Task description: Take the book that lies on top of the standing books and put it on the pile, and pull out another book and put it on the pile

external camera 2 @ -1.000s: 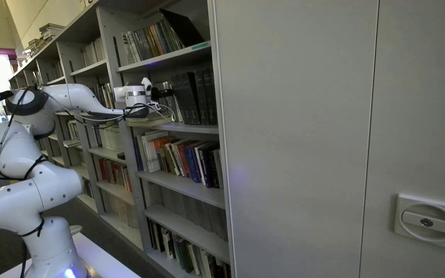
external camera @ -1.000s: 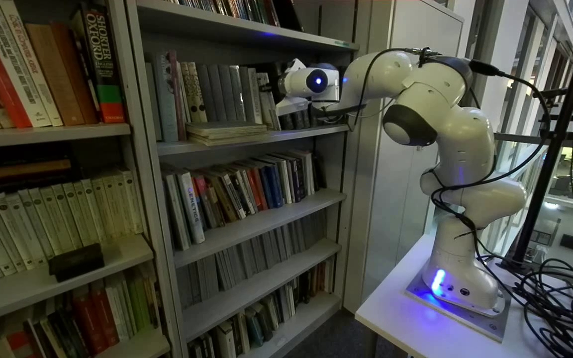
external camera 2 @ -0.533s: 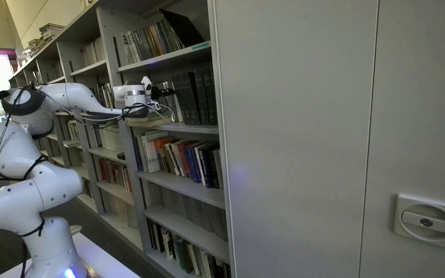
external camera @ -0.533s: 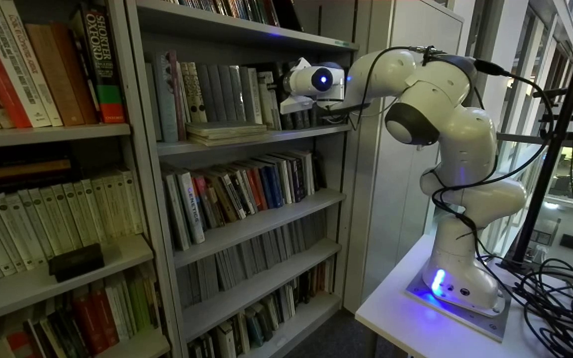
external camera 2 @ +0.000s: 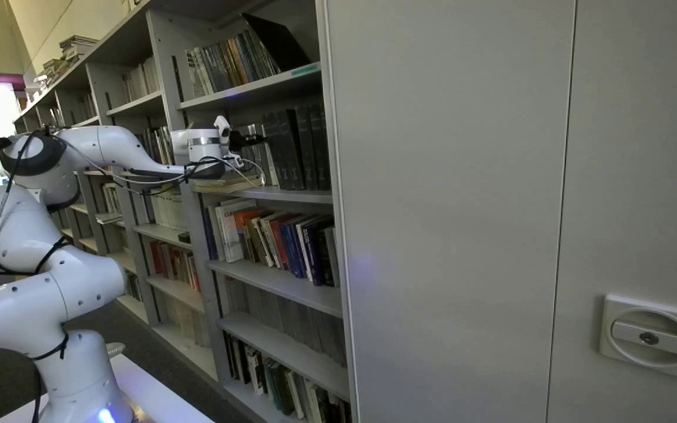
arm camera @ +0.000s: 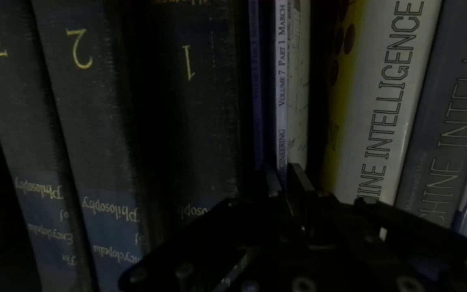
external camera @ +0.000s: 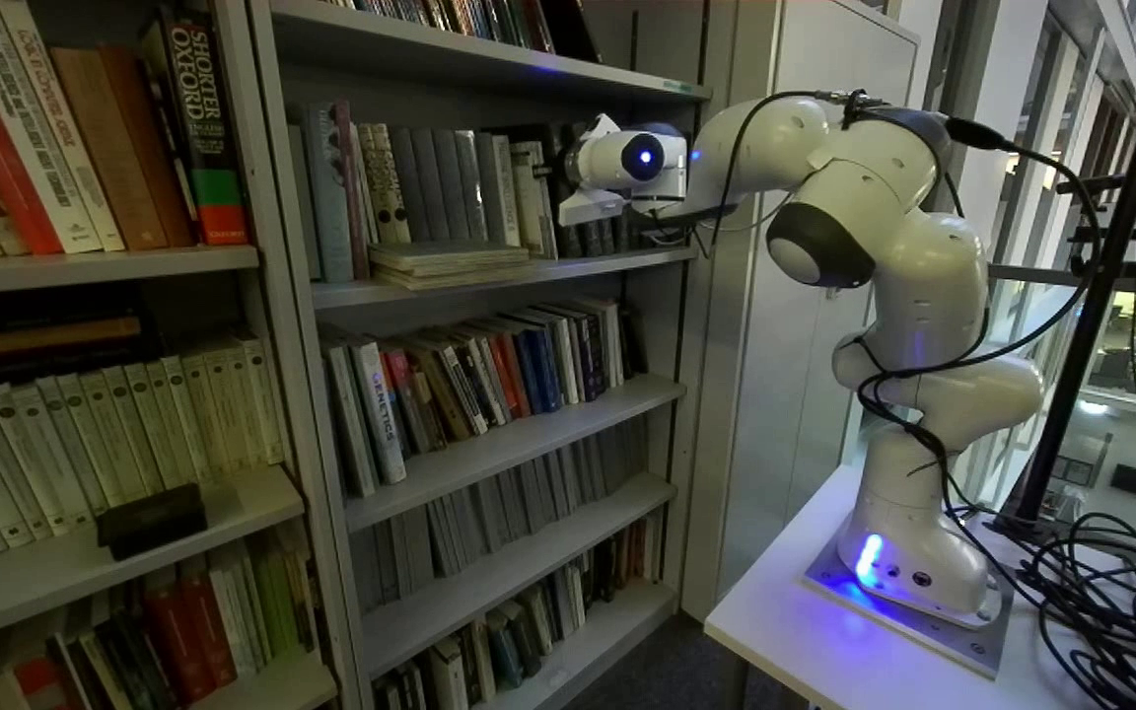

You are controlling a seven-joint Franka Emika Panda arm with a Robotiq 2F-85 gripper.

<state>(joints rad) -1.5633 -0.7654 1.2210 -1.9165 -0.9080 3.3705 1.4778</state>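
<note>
Where the gripper (arm camera: 285, 178) meets the standing books (external camera: 440, 187), its jaws are closed on a thin book (arm camera: 281, 77), whose pale spine, lettered Volume 7 Part 1 March, runs from between them toward twelve o'clock in the wrist view. Between nine and ten stand dark volumes (arm camera: 91, 134) numbered 1 to 3, at two a white book (arm camera: 397, 93) lettered Intelligence. On the same shelf (external camera: 617, 263) the flat pile (external camera: 450, 262) lies between seven and eight o'clock from the gripper in an exterior view.
</note>
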